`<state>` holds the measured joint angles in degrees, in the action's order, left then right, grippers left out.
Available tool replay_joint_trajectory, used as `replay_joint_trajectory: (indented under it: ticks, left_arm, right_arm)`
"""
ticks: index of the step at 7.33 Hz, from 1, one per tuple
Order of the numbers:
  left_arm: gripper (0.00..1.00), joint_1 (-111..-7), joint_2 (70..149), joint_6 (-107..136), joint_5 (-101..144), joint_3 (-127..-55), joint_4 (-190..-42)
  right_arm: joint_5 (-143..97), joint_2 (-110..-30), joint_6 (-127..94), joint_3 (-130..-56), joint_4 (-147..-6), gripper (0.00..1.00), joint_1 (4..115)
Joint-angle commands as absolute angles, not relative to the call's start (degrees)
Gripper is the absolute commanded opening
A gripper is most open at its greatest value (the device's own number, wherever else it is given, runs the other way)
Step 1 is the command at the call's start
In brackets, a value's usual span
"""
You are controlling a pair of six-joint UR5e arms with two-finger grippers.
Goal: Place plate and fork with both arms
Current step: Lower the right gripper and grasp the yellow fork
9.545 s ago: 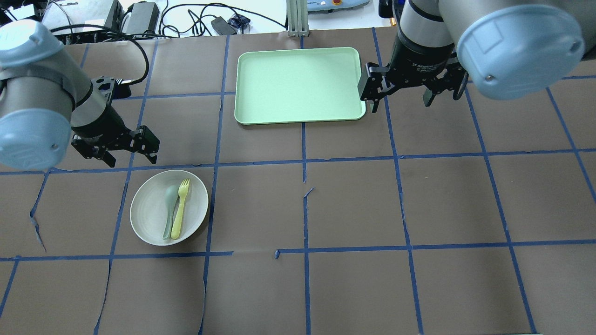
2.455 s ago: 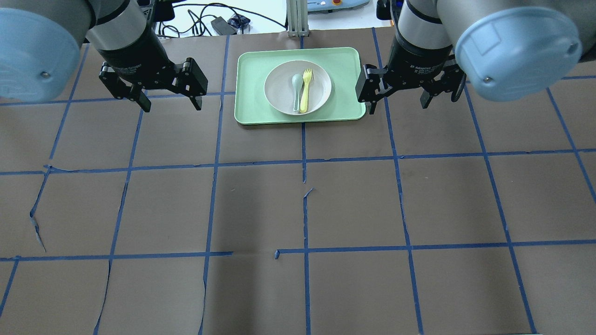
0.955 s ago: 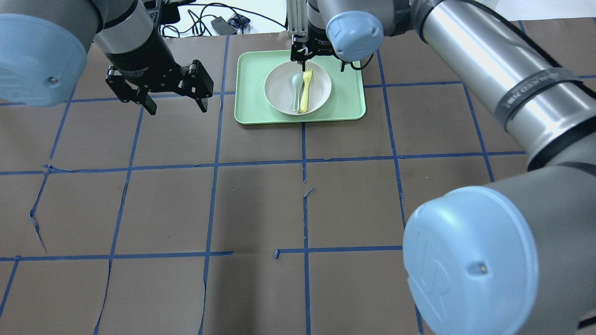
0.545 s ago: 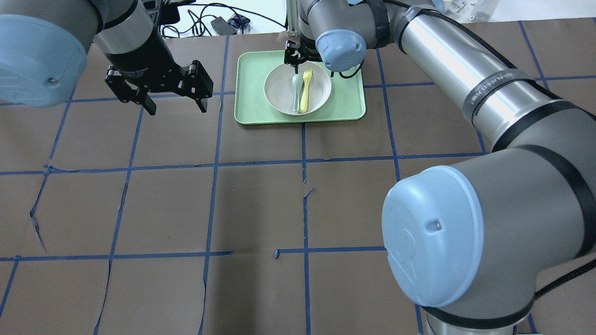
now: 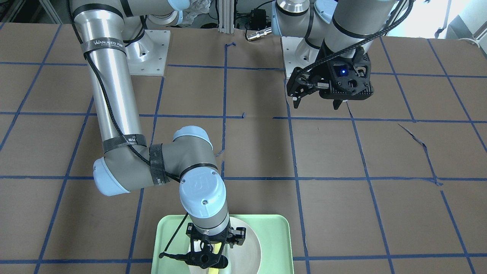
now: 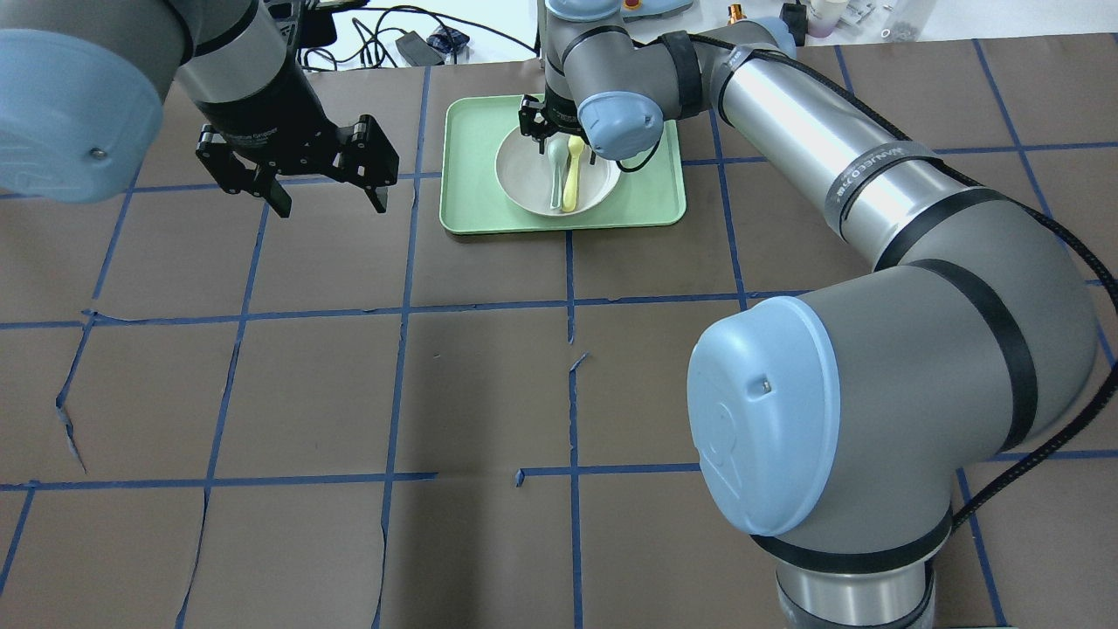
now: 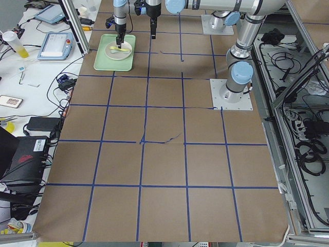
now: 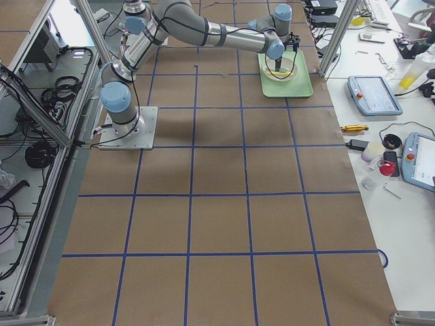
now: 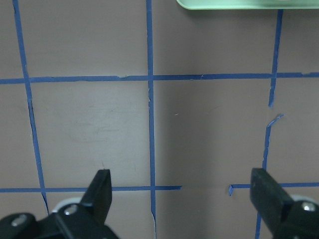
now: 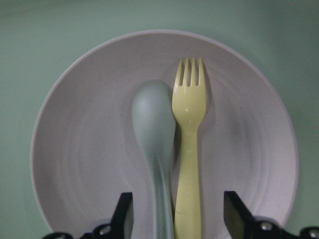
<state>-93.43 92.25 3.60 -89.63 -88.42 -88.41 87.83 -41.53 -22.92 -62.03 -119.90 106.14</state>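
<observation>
The off-white plate (image 6: 524,179) sits in the mint-green tray (image 6: 472,175) at the far middle of the table. The pale-yellow fork (image 6: 571,179) lies in the plate beside a grey-green spoon (image 6: 556,166). My right gripper (image 6: 559,144) is open and low over the plate. In the right wrist view its fingers (image 10: 123,214) stand on either side of the fork (image 10: 188,149) and the spoon (image 10: 153,124), touching neither. My left gripper (image 6: 332,203) is open and empty above the table, left of the tray. The left wrist view shows its gripper (image 9: 182,191) over bare brown paper.
The table is brown paper with a blue tape grid. The tray's near edge (image 9: 239,4) shows at the top of the left wrist view. Cables and devices lie beyond the far table edge (image 6: 419,44). The right arm's elbow (image 6: 769,419) fills the overhead view's right.
The plate with fork and spoon went from the near left table to the tray. In the last second my right gripper has come down over the plate. The left gripper had moved up and aside before that.
</observation>
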Motion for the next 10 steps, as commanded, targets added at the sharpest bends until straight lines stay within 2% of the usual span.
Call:
replay_joint_trajectory:
  ticks: [1, 4, 8, 10]
  left_arm:
    - [1.00, -93.4, 92.3, 3.6, -89.5, -88.4, -88.4]
    - [1.00, -93.4, 92.2, 3.6, -89.6, -88.4, -88.5]
    - [1.00, -93.4, 91.8, 3.6, -89.6, -89.0, -88.4]
    - [1.00, -93.4, 91.9, 3.6, -89.6, -89.0, -88.3]
  right_arm:
    - [88.3, -41.1, -20.7, -62.4, -119.9, 0.58, 106.2]
    - [88.3, -40.4, -20.7, -62.3, -120.0, 0.43, 106.2]
    - [87.7, -39.6, -20.9, -62.4, -120.4, 0.42, 106.2]
    - [87.8, -39.8, -20.8, -62.3, -120.3, 0.38, 106.2]
